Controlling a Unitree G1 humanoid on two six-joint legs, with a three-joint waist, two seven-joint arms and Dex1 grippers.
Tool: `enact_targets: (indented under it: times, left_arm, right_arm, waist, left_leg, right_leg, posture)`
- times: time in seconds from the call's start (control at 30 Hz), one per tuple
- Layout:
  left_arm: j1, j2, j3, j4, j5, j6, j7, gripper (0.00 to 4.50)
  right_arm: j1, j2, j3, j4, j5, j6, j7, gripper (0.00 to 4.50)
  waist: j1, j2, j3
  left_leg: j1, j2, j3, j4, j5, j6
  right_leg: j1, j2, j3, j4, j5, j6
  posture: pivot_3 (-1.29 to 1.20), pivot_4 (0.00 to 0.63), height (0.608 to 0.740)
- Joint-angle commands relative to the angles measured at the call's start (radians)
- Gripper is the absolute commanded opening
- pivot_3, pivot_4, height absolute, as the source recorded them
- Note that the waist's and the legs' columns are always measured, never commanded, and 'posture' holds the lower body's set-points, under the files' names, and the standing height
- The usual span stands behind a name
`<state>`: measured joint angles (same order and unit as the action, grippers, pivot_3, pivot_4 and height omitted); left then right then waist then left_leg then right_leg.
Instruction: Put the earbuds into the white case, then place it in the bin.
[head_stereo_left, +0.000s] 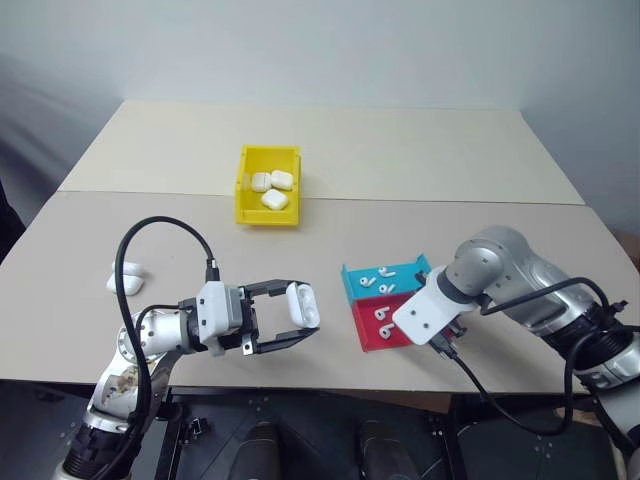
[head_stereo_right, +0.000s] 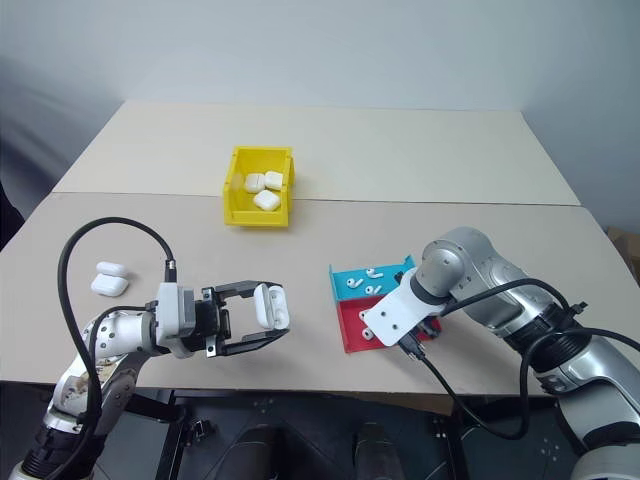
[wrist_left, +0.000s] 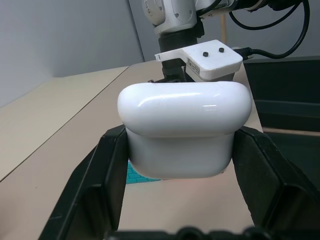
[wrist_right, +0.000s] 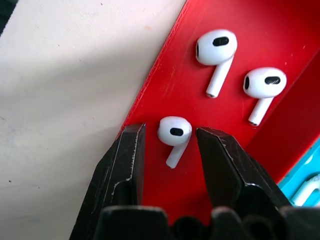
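Left gripper (head_stereo_left: 300, 322): pointing sideways toward the robot's right, above the table (head_stereo_left: 330, 250); its two black fingers are clamped tight on the white case (head_stereo_left: 303, 303), one on each side
White case: upright between the left gripper's fingers, lid open, raised off the tabletop; in the left wrist view it sits wedged between both pads with its rounded top toward the right arm
Right gripper (wrist_right: 170, 145): pointing steeply down over the red tray (wrist_right: 170, 75), fingers partly parted with a gap a little wider than an earbud head; it grips nothing that I can see
Earbud between the fingers (wrist_right: 174, 136): lying on the red tray floor right between the right gripper's two fingertips, stem pointing back toward the wrist; whether either fingertip touches it cannot be told
Other earbuds (wrist_right: 216, 56): two more on the red tray just beyond the fingertips, side by side and apart from each other
Blue tray (head_stereo_left: 385, 278): directly behind the red tray as seen from the right gripper, touching it, with several earbuds inside
Bin (head_stereo_left: 268, 186): yellow, well ahead of both grippers near the table's middle, holding three white cases
Spare cases (head_stereo_left: 126, 278): two white cases on the table, off to the outer side of the left arm
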<state>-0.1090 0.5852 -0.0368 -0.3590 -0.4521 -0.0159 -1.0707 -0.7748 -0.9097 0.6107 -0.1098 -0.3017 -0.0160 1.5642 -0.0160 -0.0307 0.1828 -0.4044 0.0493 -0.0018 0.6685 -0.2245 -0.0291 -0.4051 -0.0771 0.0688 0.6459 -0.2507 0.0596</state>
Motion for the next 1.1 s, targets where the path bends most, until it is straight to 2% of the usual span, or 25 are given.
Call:
enact_targets:
  times: [0.03,0.1,0.2,0.53,0.6,0.9,0.97,1.1]
  left_arm:
    - [-0.004,0.0,0.002,-0.028,-0.001,-0.016,0.004,2.8]
    - [-0.005,-0.001,0.001,-0.028,-0.001,-0.016,0.004,2.8]
    - [-0.004,0.001,0.001,-0.029,0.0,-0.01,0.007,2.8]
    - [-0.006,0.0,0.0,-0.032,0.001,-0.006,0.014,2.8]
    - [-0.006,0.0,0.0,-0.032,0.001,-0.005,0.015,2.8]
    - [-0.006,0.001,-0.001,-0.034,-0.002,-0.005,0.018,2.8]
    - [-0.012,-0.003,0.001,-0.037,-0.013,0.0,0.02,2.8]
    - [-0.036,-0.023,0.008,-0.057,-0.056,0.024,0.037,2.8]
  right_arm:
    - [0.001,0.005,-0.008,-0.009,-0.018,0.014,0.034,2.0]
    - [0.001,0.008,-0.009,-0.007,-0.021,0.014,0.035,2.0]
    - [0.001,0.012,-0.013,-0.007,-0.024,0.015,0.038,1.41]
    - [-0.004,0.02,-0.013,0.004,-0.043,0.015,0.037,1.41]
    - [-0.003,0.019,-0.014,0.004,-0.044,0.012,0.035,1.06]
    - [-0.001,0.023,-0.025,-0.008,-0.037,0.024,0.025,1.06]
    - [-0.002,0.015,-0.046,-0.027,-0.02,0.04,0.024,1.06]
    - [-0.006,-0.016,-0.199,-0.113,0.145,0.148,0.026,1.06]
  waist:
    - [-0.001,0.0,0.0]
    - [-0.001,0.0,0.0]
    - [0.0,0.0,0.0]
    - [0.0,0.0,0.0]
    - [0.0,0.0,0.0]
    - [0.0,0.0,0.0]
    - [0.0,0.0,0.0]
    - [0.001,0.0,0.0]
  left_leg:
    - [0.0,0.0,0.0,0.0,0.0,0.0]
    - [0.0,0.0,0.0,0.0,0.0,0.0]
    - [0.0,0.0,0.0,0.0,0.0,0.0]
    - [0.0,0.0,0.0,0.0,0.0,0.0]
    - [0.0,0.0,0.0,0.0,0.0,0.0]
    - [0.0,0.0,0.0,0.0,0.0,0.0]
    - [0.0,0.0,0.0,0.0,0.0,0.0]
    - [-0.001,0.0,0.0,0.0,0.0,0.0]
  right_leg:
    - [0.0,0.0,0.0,0.0,0.0,0.0]
    - [0.0,0.0,0.0,0.0,0.0,0.0]
    - [0.0,0.0,0.0,0.0,0.0,0.0]
    - [0.0,0.0,0.0,0.0,0.0,0.0]
    - [0.0,0.0,0.0,0.0,0.0,0.0]
    - [0.0,0.0,0.0,0.0,0.0,0.0]
    - [0.0,0.0,0.0,0.0,0.0,0.0]
    - [0.0,0.0,0.0,0.0,0.0,0.0]
  posture:
    - [0.0,0.15,0.74]
    - [0.0,0.15,0.74]
    - [0.0,0.15,0.74]
    - [0.0,0.15,0.74]
    - [0.0,0.15,0.74]
    - [0.0,0.15,0.74]
    - [0.0,0.15,0.74]
    - [0.0,0.15,0.74]
